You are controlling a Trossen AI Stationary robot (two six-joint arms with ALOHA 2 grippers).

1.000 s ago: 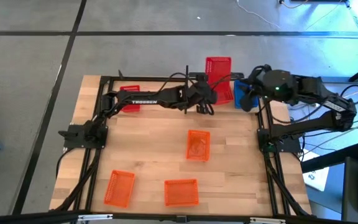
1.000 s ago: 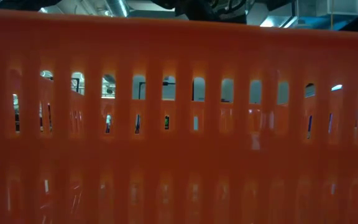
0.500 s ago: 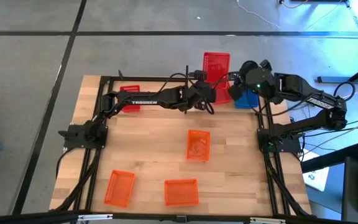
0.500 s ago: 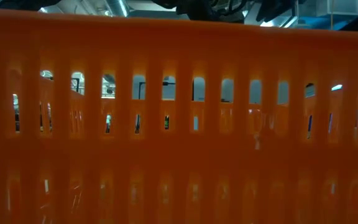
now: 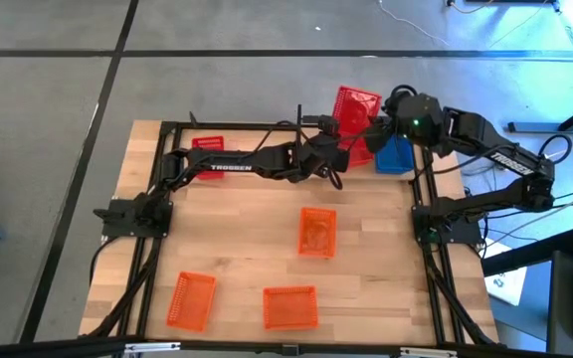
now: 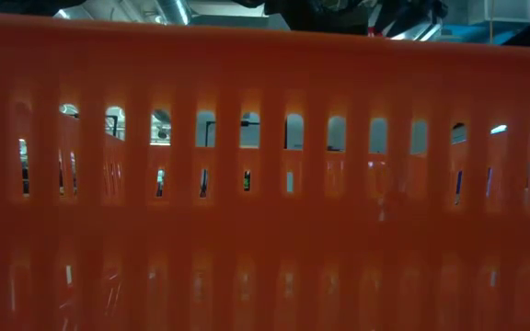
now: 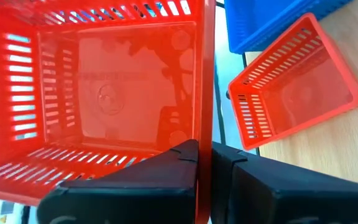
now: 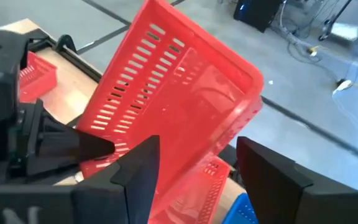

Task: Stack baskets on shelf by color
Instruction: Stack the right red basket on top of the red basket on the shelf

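Note:
My left gripper [image 5: 338, 149] reaches along the table's far edge and is shut on a red basket [image 5: 356, 107], which is raised and tilted; the left wrist view looks into it [image 7: 104, 93]. My right gripper [image 8: 197, 162] is open near this basket's lower end [image 8: 185, 106], a finger on each side. A second red basket [image 8: 197, 186] lies under it beside a blue basket [image 5: 394, 157]. A third red basket [image 5: 207, 145] sits farther left. Three orange baskets [image 5: 316, 232] [image 5: 290, 306] [image 5: 192, 300] rest on the table. My left gripper pinches one side wall of the red basket [image 7: 204, 118], with one finger inside the basket and one outside. The basket is lifted clear and tilted, its open side toward the wrist camera. My right gripper straddles the basket's lower end; I cannot tell whether it touches.
The wall of an orange basket [image 6: 265, 184] fills the low view and hides the table. Black frame rails [image 5: 157, 268] [image 5: 446, 288] run along both sides. Bare wood [image 5: 237, 219] lies between the orange baskets and the far edge.
My right gripper has moved a little toward the far edge, near the held red basket. The red basket has turned and tipped in my left gripper's hold, from square-on to slanted.

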